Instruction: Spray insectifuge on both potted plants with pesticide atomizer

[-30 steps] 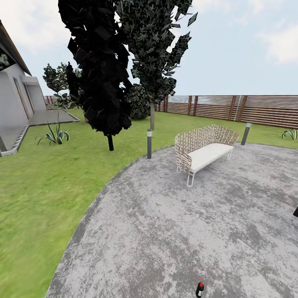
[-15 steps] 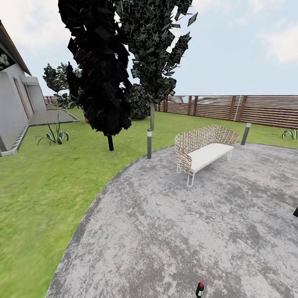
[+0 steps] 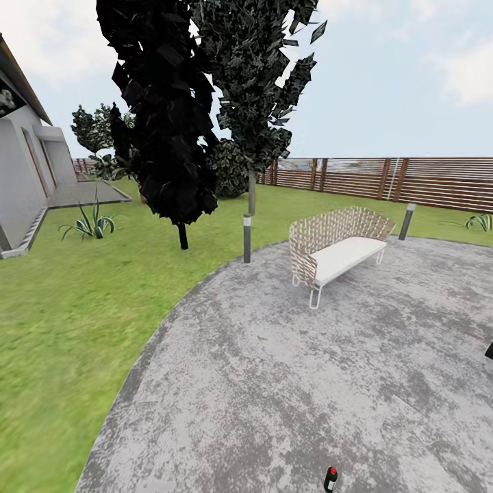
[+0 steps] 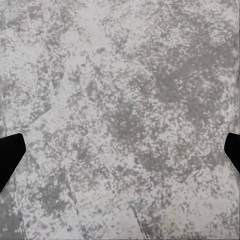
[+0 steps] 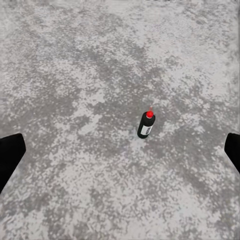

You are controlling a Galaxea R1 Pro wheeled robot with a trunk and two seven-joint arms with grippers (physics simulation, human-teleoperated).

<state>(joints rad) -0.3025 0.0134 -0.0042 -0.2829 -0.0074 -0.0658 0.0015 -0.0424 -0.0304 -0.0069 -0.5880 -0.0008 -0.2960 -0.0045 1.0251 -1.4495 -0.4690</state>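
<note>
Pesticide atomizer [image 3: 331,478] upright on grey stone paving [image 3: 308,383], at bottom edge of view. Wicker bench [image 3: 337,249] farther back on paving. Grey bollard lamp [image 3: 247,237] at paving edge, second bollard [image 3: 407,221] right of bench. Lawn [image 3: 68,308] left, dark trees [image 3: 171,109], slatted fence [image 3: 411,179] behind.

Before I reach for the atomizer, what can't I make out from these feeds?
- Pesticide atomizer, head view: its base is cut off by the bottom edge; label print too small in the right wrist view.
- Right gripper and left gripper: only dark fingertips at the frame sides; fingers otherwise cut off.
- Dark object, head view: cut by the right edge, unidentifiable.
</note>
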